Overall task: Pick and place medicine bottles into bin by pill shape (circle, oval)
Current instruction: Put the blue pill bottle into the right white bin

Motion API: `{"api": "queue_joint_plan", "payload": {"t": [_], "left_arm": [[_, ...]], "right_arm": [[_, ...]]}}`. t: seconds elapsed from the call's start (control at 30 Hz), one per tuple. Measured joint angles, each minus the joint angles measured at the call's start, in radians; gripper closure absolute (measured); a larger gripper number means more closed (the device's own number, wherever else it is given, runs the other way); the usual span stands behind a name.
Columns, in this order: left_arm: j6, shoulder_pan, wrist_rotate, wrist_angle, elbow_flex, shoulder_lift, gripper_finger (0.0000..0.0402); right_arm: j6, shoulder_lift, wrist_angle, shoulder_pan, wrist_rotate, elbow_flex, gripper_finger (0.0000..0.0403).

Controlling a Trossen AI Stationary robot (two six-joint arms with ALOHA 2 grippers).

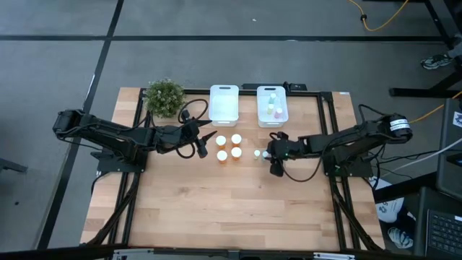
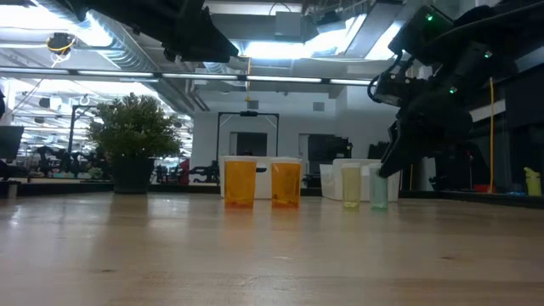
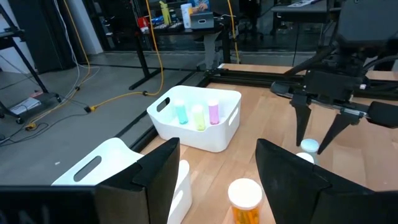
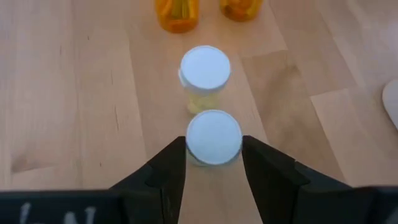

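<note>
Several orange bottles with white caps (image 1: pixel 229 147) stand upright on the table's middle; two show in the low view (image 2: pixel 240 183). Two small pale bottles with white caps stand to their right: a yellowish one (image 4: pixel 204 73) and a greenish one (image 4: pixel 214 138). My right gripper (image 4: pixel 214 149) is open, its fingers on either side of the greenish bottle's cap, pointing down; it also shows in the high view (image 1: pixel 268 154). My left gripper (image 3: pixel 217 158) is open and empty, just left of the orange bottles (image 1: pixel 203 148), with one orange bottle (image 3: pixel 244 198) ahead of its fingers.
Two white bins stand at the far middle: the left bin (image 1: pixel 224 103) has nothing in it, the right bin (image 1: pixel 272 115) holds three small pale bottles (image 3: pixel 198 115). A potted plant (image 1: pixel 165 97) stands at the far left. The near half of the wooden table is bare.
</note>
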Motion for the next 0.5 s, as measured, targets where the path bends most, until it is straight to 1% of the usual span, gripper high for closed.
{"api": "queue_joint_plan", "payload": {"t": [0.13,0.27,0.5], "left_arm": [[0.000,0.000,0.000,0.000,0.000,0.000,0.0198],[0.000,0.000,0.000,0.000,0.000,0.000,0.0198],[0.000,0.000,0.000,0.000,0.000,0.000,0.0198]], "right_arm": [[0.005,0.000,0.010,-0.007,0.001,0.000,0.0243],[0.007,0.000,0.024,-0.007,0.035,0.000,0.0243],[0.004,0.000,0.036,-0.007,0.035,0.000,0.0243]]}}
